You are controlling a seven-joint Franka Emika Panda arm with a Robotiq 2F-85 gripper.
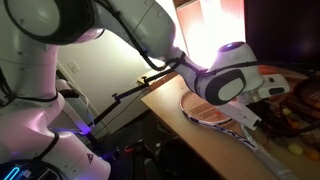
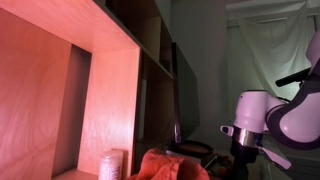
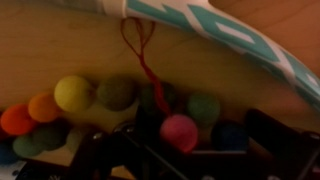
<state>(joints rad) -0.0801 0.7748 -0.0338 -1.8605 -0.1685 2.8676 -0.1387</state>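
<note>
Racket [image 1: 207, 110]: head partly hidden beneath arm [image 1: 235, 75].
Balls [image 3: 75, 93]: blurred; some cut off at left edge.
Gripper [image 3: 180, 152]: dark, blurred in wrist view; fingers indistinct.

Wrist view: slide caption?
Open jaws over a row of coloured balls beside a white-and-teal racket frame on a wooden table.

Tall wooden shelving [image 2: 100, 70] beside what seems a pale curtain [image 2: 268, 50].
</note>
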